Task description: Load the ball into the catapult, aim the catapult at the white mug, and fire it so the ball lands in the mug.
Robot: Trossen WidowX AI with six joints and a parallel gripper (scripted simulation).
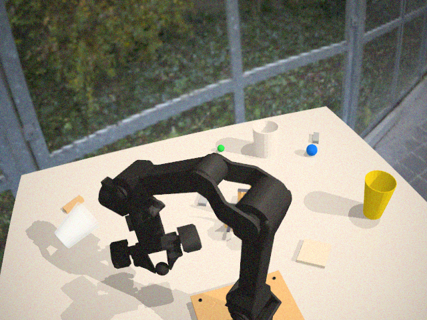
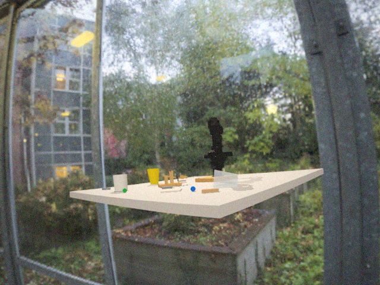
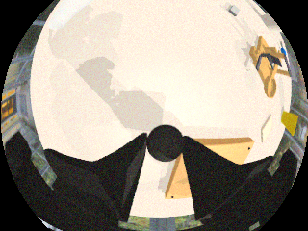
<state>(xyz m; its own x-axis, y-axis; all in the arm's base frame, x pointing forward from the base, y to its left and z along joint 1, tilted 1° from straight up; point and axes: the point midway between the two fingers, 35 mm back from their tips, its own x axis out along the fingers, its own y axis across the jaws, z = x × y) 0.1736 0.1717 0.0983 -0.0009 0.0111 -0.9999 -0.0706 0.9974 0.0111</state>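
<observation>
From the top view, the gripper (image 1: pixel 159 264) is closed on the black ball (image 1: pixel 161 268), which sits between its two fingertips, near the front edge of the table (image 1: pixel 344 282). The wooden base plate (image 1: pixel 210 303) of the arm is just to the right of it. The white mug (image 1: pixel 265 138) stands far back, close to the rear edge, with a green ball (image 1: pixel 221 148) on its left and a blue ball (image 1: pixel 311 149) on its right. The catapult (image 1: pixel 241 195) is mostly hidden behind the arm. A yellow cup (image 1: pixel 378 194) stands near the right edge, well apart from the gripper.

From the exterior view, the arm (image 2: pixel 216 143) is a dark shape at the far side of the table; I cannot tell the fingers here.

From the wrist view, the black ball (image 3: pixel 165 142) is pinched between the dark fingers, and pale table surface spreads wide beyond it.
</observation>
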